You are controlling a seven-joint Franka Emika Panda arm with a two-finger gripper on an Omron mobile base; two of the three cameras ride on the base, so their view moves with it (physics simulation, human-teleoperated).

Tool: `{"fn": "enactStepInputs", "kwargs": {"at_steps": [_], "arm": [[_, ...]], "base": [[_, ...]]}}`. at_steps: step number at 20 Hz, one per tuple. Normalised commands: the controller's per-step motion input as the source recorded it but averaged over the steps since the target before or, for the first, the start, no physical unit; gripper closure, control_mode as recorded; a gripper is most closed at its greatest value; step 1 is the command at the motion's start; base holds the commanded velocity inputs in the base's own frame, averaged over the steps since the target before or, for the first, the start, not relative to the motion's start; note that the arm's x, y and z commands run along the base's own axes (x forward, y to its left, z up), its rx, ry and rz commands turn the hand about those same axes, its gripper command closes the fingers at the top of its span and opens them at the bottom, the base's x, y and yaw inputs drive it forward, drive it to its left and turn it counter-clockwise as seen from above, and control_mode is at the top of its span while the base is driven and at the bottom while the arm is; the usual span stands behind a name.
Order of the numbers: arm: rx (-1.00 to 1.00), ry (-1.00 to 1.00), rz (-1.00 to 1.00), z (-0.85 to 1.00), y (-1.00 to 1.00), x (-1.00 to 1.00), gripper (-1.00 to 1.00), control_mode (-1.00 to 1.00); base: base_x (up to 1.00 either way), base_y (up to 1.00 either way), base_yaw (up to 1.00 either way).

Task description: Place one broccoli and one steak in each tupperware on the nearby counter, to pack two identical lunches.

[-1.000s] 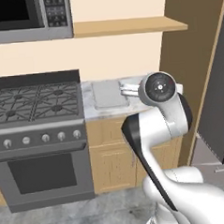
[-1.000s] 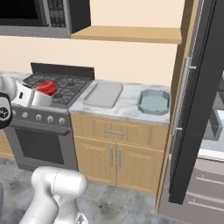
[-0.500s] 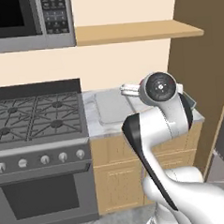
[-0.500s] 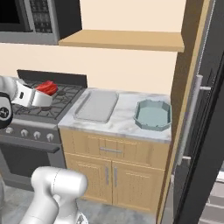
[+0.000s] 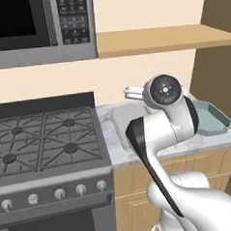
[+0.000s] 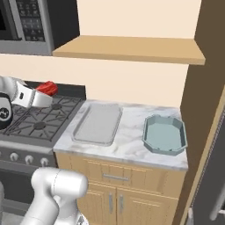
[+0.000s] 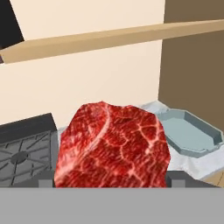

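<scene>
Counter point(image 6: 132, 145) nearer, steak point(image 7: 111, 146) seemingly between jaws

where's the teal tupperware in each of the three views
Left base view: the teal tupperware sits at the right edge, on the marbled counter, partly behind the white arm.
Right base view: right of centre, on the counter, to the right of the grey tray.
Hand view: at the right, beyond the steak in the foreground.
Shared landmark: the wooden shelf above the counter.
</scene>
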Motion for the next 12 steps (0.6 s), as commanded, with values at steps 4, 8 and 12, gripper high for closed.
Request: {"fn": "enactStepInputs", "kwargs": {"at_steps": [4, 8, 12], "arm": [[0.0, 0.0, 0.0, 0.0, 0.0, 0.0, 1.0, 1.0], [0.0, 0.0, 0.0, 0.0, 0.0, 0.0, 1.0, 1.0], [0.0, 0.0, 0.0, 0.0, 0.0, 0.0, 1.0, 1.0]], "base": [[0.66, 0.4, -0.07], [0.42, 0.08, -0.05], [-0.01, -0.01, -0.04]]}}
